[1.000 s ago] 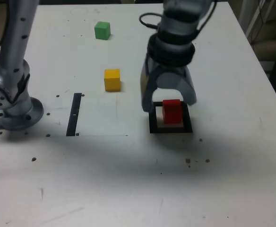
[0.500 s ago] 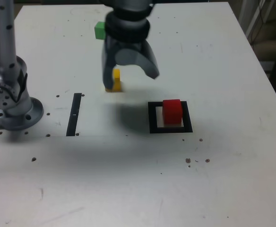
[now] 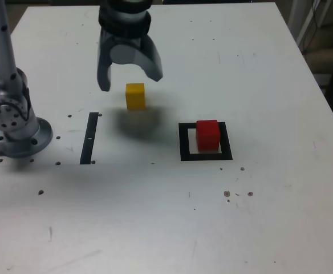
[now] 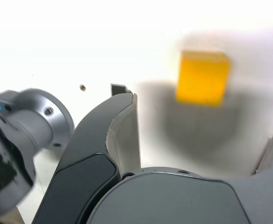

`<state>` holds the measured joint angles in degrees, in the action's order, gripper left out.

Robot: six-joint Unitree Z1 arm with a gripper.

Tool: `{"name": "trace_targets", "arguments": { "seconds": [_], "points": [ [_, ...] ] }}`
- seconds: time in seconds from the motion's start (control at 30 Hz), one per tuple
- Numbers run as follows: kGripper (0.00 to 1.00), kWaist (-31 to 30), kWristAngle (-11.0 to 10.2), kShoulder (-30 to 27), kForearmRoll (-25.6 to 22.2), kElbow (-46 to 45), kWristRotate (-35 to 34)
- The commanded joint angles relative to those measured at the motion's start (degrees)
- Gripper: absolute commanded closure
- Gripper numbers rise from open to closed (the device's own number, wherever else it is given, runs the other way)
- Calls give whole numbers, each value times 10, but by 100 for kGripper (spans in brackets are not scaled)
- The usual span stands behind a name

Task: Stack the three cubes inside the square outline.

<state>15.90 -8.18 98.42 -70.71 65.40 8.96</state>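
My gripper [image 3: 129, 80] hangs open above the table, just behind the yellow cube [image 3: 135, 96], with nothing between its fingers. In the wrist view the yellow cube [image 4: 203, 77] lies on the table ahead of the open gripper [image 4: 204, 116], apart from both fingers, in the gripper's shadow. The red cube [image 3: 208, 135] stands inside the square outline [image 3: 183, 144] toward the exterior view's right, well away from the gripper. The green cube is hidden behind the gripper in the exterior view.
The arm's round base [image 3: 15, 128] sits at the exterior view's left, with a thin black strip [image 3: 89, 137] beside it. Both also show in the wrist view: the base [image 4: 33, 121] and the strip [image 4: 119, 88]. Small dark specks dot the white table [image 3: 155, 217].
The open gripper has risen off the red cube in the outline and swung to the exterior view's left and back, ending by the yellow cube. The cubes stay put.
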Motion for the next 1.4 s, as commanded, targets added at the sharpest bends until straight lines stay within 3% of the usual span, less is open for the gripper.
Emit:
{"name": "trace_targets", "arguments": {
  "seconds": [0.0, 0.33, 0.6, 0.83, 1.1, 1.37],
  "points": [
    [1, 16, -4, 9, 14, -10, 16],
    [5, 58, -4, 58, 40, -22, 59],
    [14, 60, 0, 95, 44, -9, 71],
    [31, 60, 0, 121, 49, -1, 73],
    [63, 58, -6, 122, 78, -7, 78],
    [66, 58, 0, 126, 85, -7, 89]
  ]
}}
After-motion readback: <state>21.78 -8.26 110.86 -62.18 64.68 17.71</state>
